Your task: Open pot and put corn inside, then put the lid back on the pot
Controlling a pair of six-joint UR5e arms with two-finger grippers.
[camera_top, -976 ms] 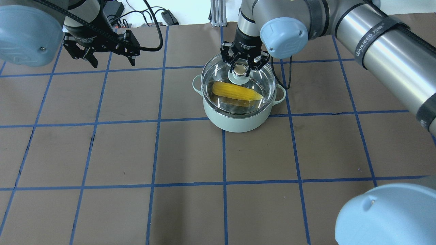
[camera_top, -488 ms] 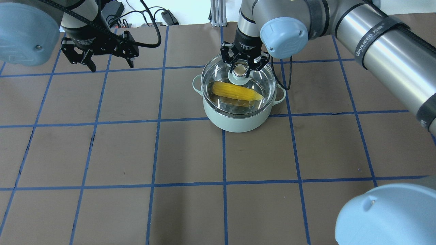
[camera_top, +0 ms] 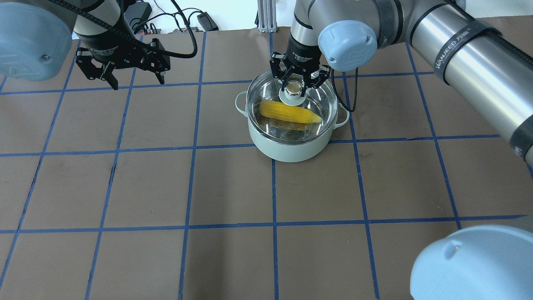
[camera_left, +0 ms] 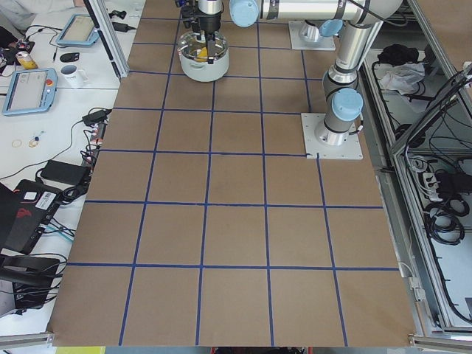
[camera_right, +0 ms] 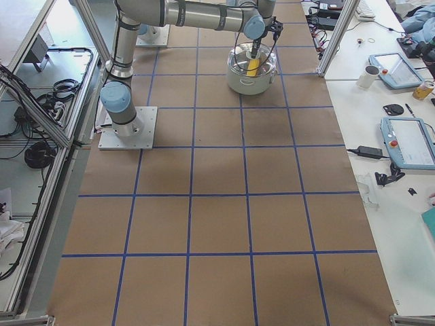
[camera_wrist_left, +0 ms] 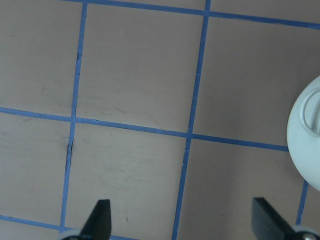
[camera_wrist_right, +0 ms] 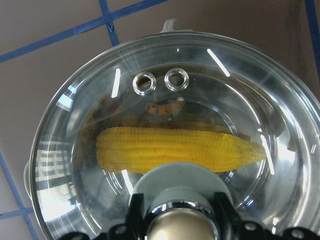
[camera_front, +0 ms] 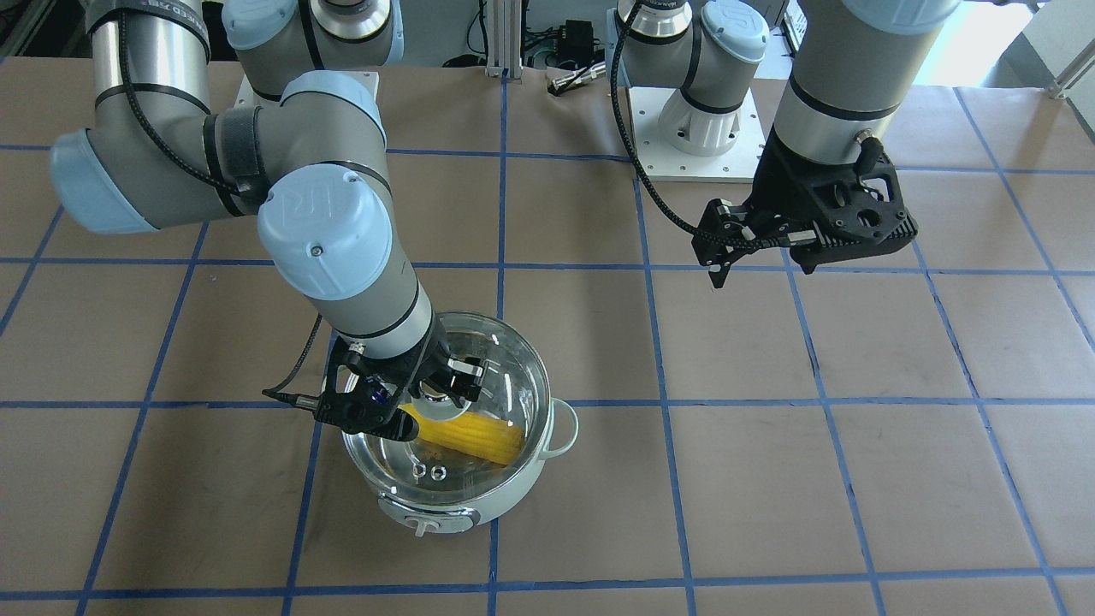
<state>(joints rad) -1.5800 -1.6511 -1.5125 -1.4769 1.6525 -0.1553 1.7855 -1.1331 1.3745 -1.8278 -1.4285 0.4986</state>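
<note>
The pale mint pot [camera_top: 291, 150] stands at the table's far centre, its dial panel [camera_front: 425, 522] facing away from the robot. The yellow corn [camera_top: 289, 112] lies inside it, seen through the glass lid [camera_top: 320, 100] that rests on the pot's rim. My right gripper [camera_top: 293, 85] is over the lid, its fingers closed against the metal knob [camera_wrist_right: 182, 225]. In the right wrist view the corn [camera_wrist_right: 175, 150] lies under the lid [camera_wrist_right: 250, 90] with its two vent holes. My left gripper [camera_top: 137, 81] is open and empty, raised above the table far left of the pot.
Blue tape lines grid the brown table [camera_top: 233, 187]. Cables and a power adapter [camera_top: 206, 21] lie past the far edge. The right arm's elbow [camera_top: 470, 262] hangs over the near right corner. The right gripper's cable hangs to the right of the pot.
My left gripper has drifted a little to the left and nearer, still open. The right gripper, lid and pot have hardly moved.
</note>
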